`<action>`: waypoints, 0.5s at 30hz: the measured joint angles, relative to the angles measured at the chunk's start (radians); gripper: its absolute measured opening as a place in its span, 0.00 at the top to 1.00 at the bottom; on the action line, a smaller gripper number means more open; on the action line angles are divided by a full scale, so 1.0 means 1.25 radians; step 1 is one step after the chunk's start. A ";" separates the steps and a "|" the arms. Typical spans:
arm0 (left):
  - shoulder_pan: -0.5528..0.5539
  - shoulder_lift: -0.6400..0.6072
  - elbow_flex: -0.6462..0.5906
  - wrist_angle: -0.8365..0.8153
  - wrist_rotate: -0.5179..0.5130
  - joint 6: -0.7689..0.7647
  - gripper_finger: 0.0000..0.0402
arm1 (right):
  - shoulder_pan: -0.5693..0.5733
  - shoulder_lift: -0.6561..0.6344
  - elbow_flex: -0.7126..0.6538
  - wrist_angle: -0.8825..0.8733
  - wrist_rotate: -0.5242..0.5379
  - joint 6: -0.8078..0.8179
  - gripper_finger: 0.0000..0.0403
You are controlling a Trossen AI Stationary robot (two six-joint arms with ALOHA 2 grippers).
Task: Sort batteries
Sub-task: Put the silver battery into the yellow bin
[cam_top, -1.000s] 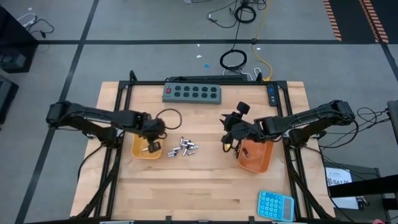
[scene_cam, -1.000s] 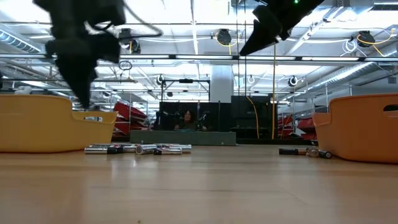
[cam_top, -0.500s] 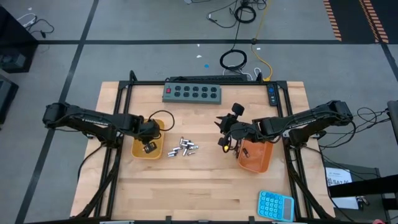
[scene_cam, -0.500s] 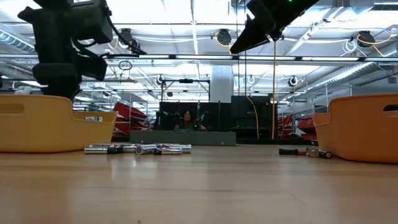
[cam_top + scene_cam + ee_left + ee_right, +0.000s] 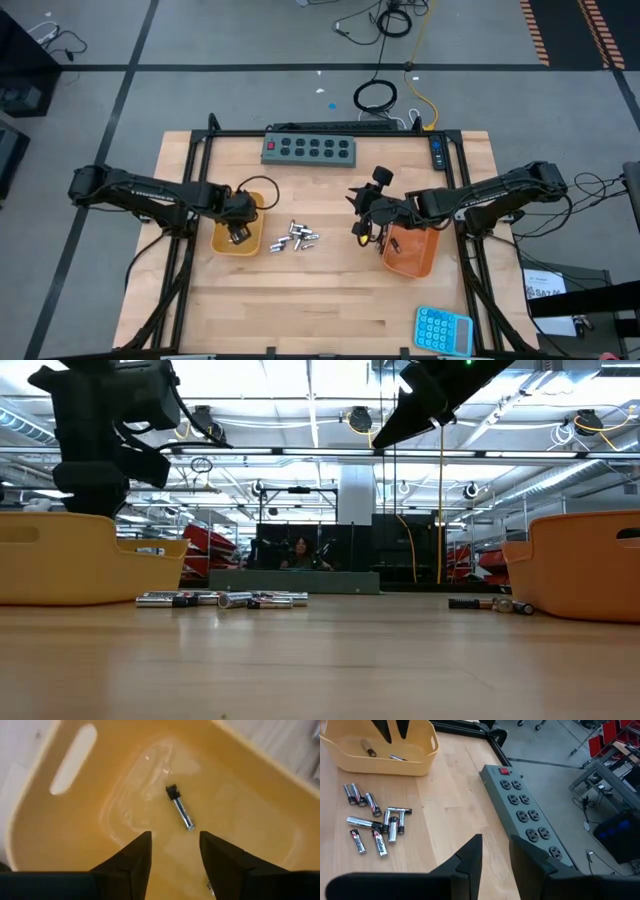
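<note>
Table (image 5: 330, 300): I see the wooden top filling the middle of the high view, both arms reaching in from the sides.
Power strip (image 5: 309, 149): along the table's upper edge, centre of the high view.
Left tray (image 5: 222, 242): orange, left of centre in the high view; my left wrist camera looks straight down into it.
Right tray (image 5: 411, 252): orange, right of centre, under my right arm.
Calculator (image 5: 443, 329): blue, lower right corner of the table.
Left gripper (image 5: 238, 228): over the left tray; fingers (image 5: 135, 857) parted, nothing between them.
Right gripper (image 5: 362, 218): raised above bare wood, just left of the right tray; its fingers (image 5: 469, 857) stand slightly apart with nothing in the gap.
Batteries (image 5: 299, 238): a loose cluster on the wood between the trays, nearer the left tray.
Battery in tray (image 5: 180, 809): one silver cell lying on the left tray's floor, beyond my left fingertips.
</note>
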 joint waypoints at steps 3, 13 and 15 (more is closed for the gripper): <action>-0.013 0.000 0.043 0.013 -0.051 0.006 0.56 | -0.009 0.000 0.000 0.002 -0.001 0.007 0.78; -0.113 0.174 0.220 0.050 -0.093 0.063 0.56 | -0.020 0.000 0.000 0.023 -0.019 0.019 0.78; -0.147 0.238 0.258 0.050 -0.079 0.064 0.56 | -0.020 0.000 0.000 0.015 -0.019 0.017 0.78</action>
